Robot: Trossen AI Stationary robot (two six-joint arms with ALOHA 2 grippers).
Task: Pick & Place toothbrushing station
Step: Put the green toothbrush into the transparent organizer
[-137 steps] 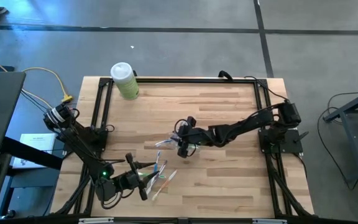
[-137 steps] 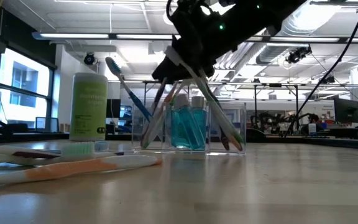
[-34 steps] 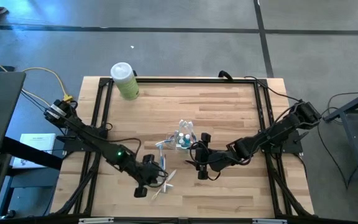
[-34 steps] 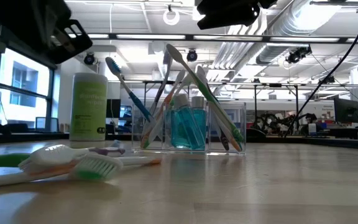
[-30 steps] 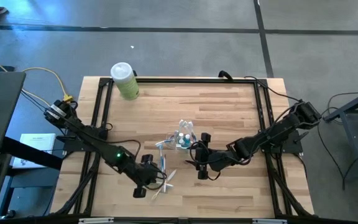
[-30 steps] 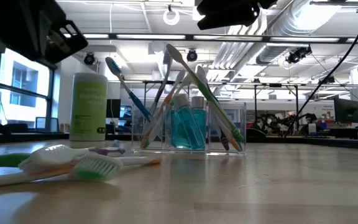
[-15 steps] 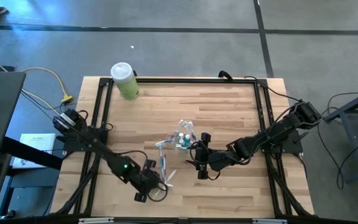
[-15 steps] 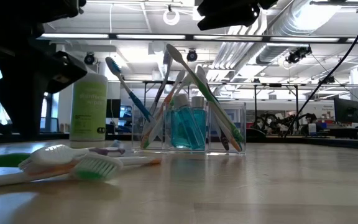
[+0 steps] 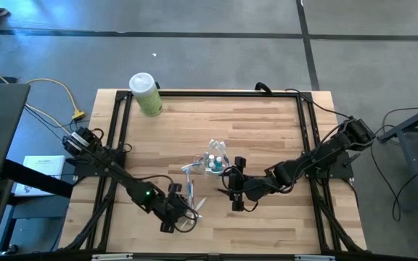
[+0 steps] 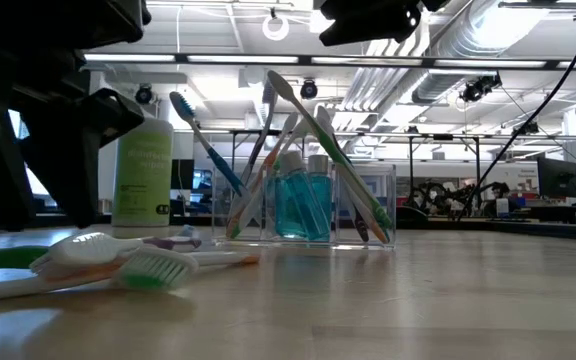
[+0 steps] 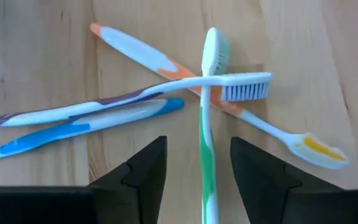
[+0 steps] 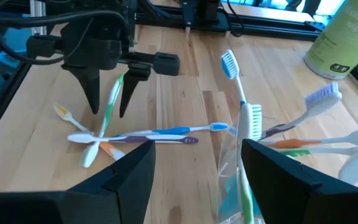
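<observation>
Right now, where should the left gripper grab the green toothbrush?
Grip the green toothbrush at mid-handle, coming straight down. It lies flat between the open left gripper, and only there is it clear of the brushes crossing near its head.

A clear cup [image 10: 363, 205] holds teal tubes [image 10: 293, 205] and leaning toothbrushes [image 10: 320, 140]; beside it loose toothbrushes [image 11: 207, 118] lie crossed on the tabletop.

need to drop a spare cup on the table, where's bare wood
Bare: the table's far half right of the bottle, and the near right corner. Crowded: the middle, around the cup, the loose toothbrushes and both grippers, left, right.
</observation>
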